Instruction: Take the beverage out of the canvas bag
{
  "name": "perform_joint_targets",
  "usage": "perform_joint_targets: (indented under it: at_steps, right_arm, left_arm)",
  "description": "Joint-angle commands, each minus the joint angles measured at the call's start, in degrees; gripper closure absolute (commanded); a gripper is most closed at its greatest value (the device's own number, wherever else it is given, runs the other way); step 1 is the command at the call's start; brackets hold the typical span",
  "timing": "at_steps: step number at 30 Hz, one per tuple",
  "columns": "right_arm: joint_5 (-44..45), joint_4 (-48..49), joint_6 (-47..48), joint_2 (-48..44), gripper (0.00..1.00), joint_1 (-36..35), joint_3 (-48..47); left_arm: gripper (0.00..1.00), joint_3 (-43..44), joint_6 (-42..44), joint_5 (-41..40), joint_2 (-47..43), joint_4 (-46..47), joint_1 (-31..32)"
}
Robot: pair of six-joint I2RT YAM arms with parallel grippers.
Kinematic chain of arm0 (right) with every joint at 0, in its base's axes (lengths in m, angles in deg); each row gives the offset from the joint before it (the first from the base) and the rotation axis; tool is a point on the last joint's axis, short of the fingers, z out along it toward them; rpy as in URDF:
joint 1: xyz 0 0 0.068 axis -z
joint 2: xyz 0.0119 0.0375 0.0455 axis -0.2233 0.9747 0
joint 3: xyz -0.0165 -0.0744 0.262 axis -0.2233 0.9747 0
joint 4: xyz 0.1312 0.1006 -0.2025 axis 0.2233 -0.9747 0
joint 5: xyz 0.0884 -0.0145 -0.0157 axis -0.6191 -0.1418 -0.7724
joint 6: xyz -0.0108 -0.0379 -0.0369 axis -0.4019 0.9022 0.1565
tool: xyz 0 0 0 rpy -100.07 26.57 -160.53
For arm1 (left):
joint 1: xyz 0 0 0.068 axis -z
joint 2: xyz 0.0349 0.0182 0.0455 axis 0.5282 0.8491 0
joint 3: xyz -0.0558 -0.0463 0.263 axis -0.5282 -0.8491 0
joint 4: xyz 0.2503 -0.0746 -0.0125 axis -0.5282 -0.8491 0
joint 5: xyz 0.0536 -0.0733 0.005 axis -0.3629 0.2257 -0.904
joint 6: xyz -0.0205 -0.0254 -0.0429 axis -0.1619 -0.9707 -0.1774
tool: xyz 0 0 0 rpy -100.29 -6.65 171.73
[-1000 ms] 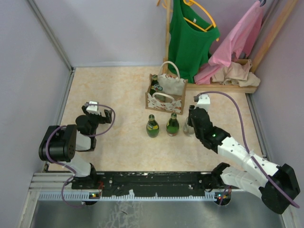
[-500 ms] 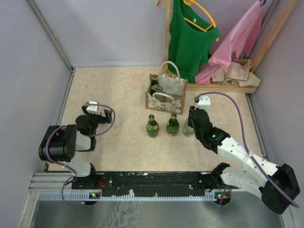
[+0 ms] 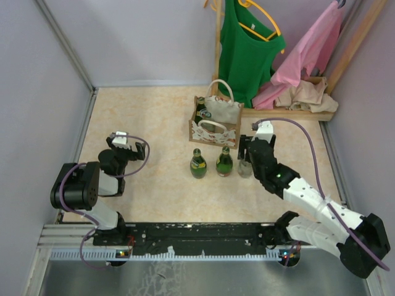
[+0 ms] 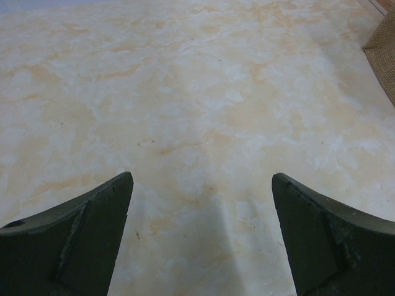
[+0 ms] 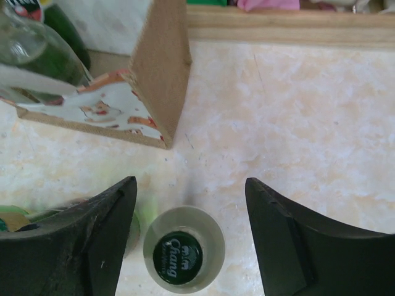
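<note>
The canvas bag (image 3: 215, 122) stands at the back centre of the table, with a dark bottle (image 3: 200, 110) upright in its left side. In front of it stand two green bottles (image 3: 198, 164) (image 3: 224, 163) and a clear bottle (image 3: 245, 168). My right gripper (image 3: 248, 150) hovers over the clear one. In the right wrist view this gripper (image 5: 190, 185) is open, and the bottle's green cap (image 5: 178, 255) sits low between the fingers without touching them. The bag's corner (image 5: 162, 68) is just beyond. My left gripper (image 3: 126, 147) (image 4: 200, 179) is open over bare table.
A wooden clothes rack base (image 3: 290, 111) lies behind the bag, and a green top (image 3: 250, 49) and a pink garment (image 3: 308, 55) hang over it. Grey walls close off the left, back and right. The bag's edge (image 4: 386, 61) shows at the right of the left wrist view.
My right gripper has opened and let go of the clear bottle, which now stands on the table. The left arm has not moved.
</note>
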Motion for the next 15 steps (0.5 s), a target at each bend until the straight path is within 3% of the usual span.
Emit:
perform_joint_targets:
  at_steps: [1,7,15]
  right_arm:
    - [1.6,6.6,6.2,0.9,0.28,-0.4,-8.8]
    - [1.2,9.1,10.5,10.4,0.27,-0.3,-22.2]
    - [-4.1,12.6,13.1,25.2,0.41,1.2,-37.6]
  left_arm:
    - [0.0,0.6,0.3,0.1,0.0,0.6,0.4]
    - [0.0,0.7,0.2,0.1,0.0,0.6,0.4]
    - [0.0,0.6,0.3,0.0,0.0,0.6,0.4]
